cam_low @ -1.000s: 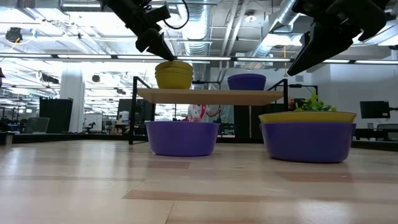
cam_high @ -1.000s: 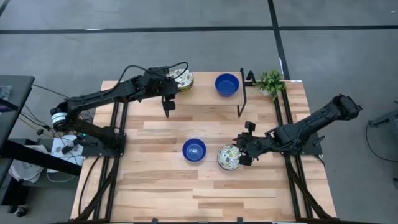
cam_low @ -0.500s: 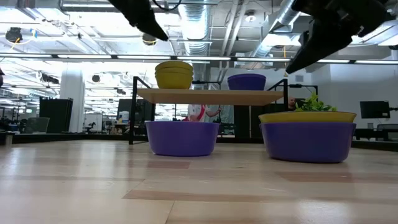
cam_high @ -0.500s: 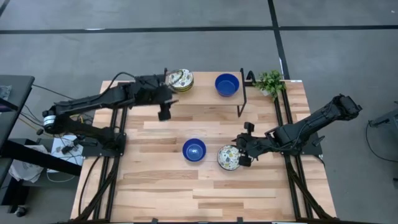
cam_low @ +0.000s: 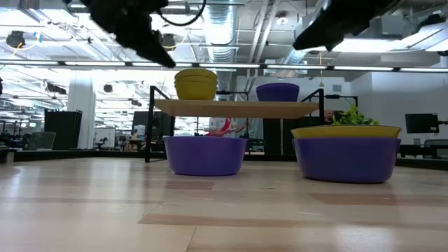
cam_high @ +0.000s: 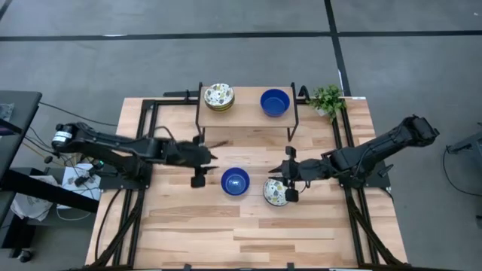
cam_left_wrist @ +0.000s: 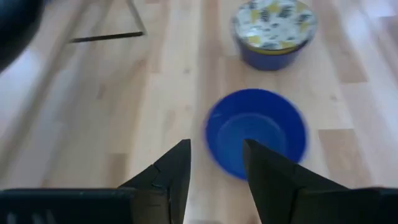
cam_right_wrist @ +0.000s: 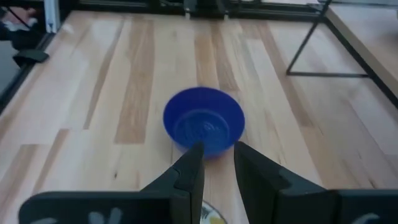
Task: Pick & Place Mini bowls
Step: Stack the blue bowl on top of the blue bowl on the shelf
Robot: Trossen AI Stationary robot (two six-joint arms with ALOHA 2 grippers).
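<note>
While both arms hang over the table's middle, nothing is gripped.
L gripper (cam_high: pixel 198 181): fingers part-open, empty, just left of blue bowl (cam_high: pixel 235 181), not touching.
Blue bowl: mid-table, upright, btwn the two grippers.
R gripper (cam_high: pixel 291 187): fingers part-open w/ narrow gap, empty, above patterned bowl (cam_high: pixel 276 191) right of blue bowl.
Shelf (cam_high: pixel 248 117), far side: patterned bowl stack (cam_high: pixel 218 96) left, 2nd blue bowl (cam_high: pixel 275 102) right.
</note>
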